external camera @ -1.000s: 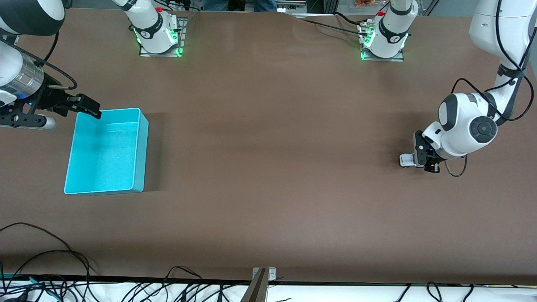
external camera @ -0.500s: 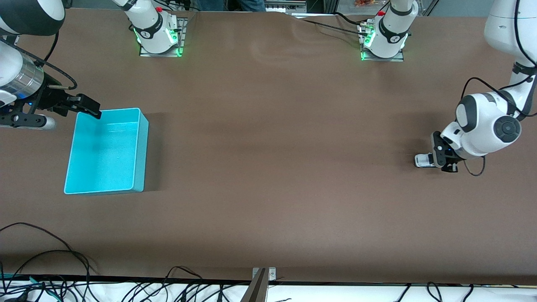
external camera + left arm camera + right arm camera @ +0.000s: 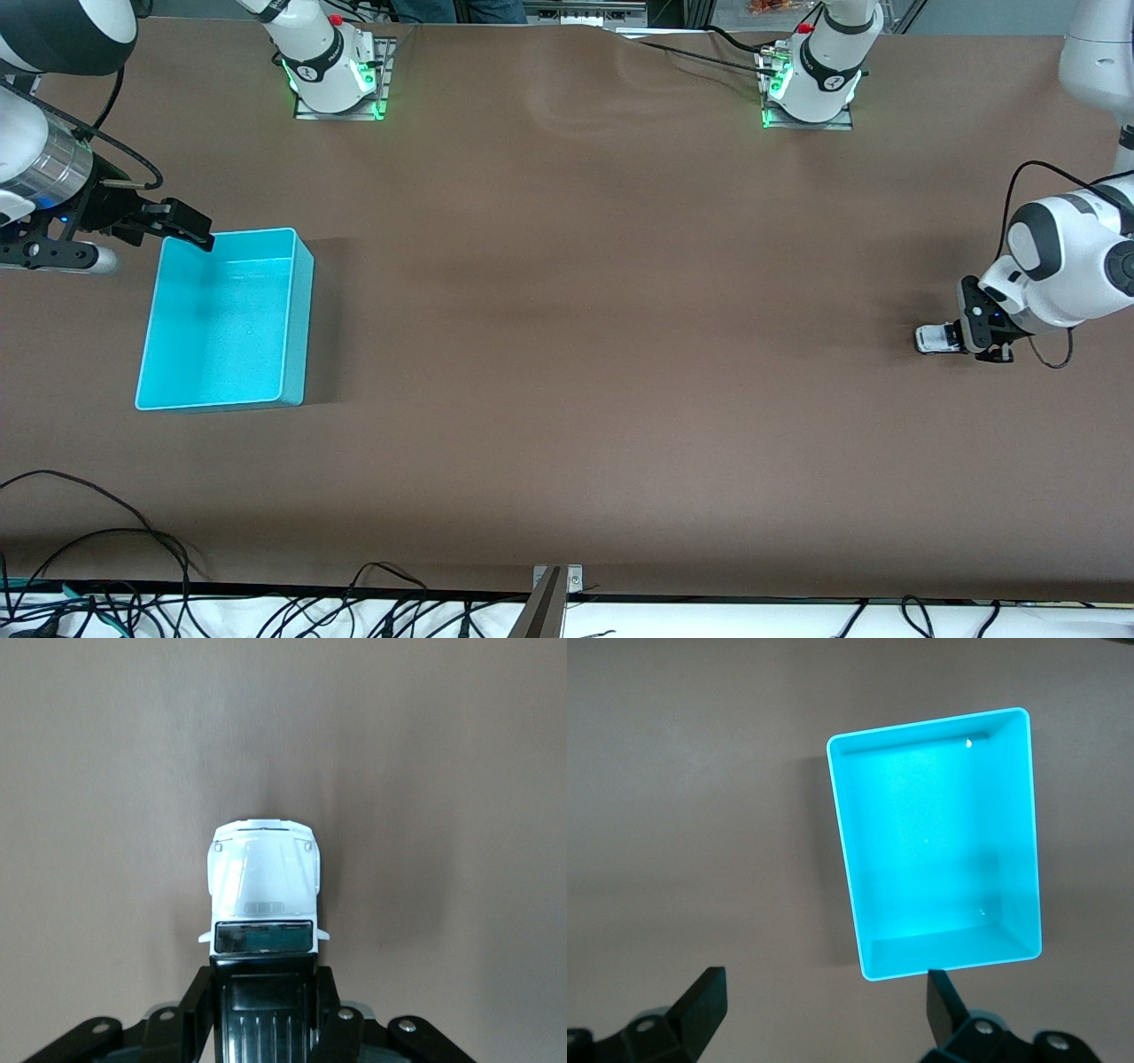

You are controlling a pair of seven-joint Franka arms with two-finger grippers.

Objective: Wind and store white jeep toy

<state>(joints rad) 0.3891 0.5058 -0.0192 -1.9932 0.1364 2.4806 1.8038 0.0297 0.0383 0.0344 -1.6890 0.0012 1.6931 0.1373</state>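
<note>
White jeep toy (image 3: 263,890) pinched at its black rear by the left tool (image 3: 266,1010).
Light, rigid, likely slippery; right tool (image 3: 824,1001) waits spread above the cyan bin (image 3: 935,846).

- The brown table (image 3: 585,354) carries everything.
- A cyan bin (image 3: 221,319) sits on it toward the right arm's end.
- The white jeep toy (image 3: 935,339) appears to rest on it toward the left arm's end, well apart from the bin.

A robotics lab: two arm bases (image 3: 335,66) bolted to a brown table (image 3: 576,354), loose cables (image 3: 106,585) along its edge
</note>
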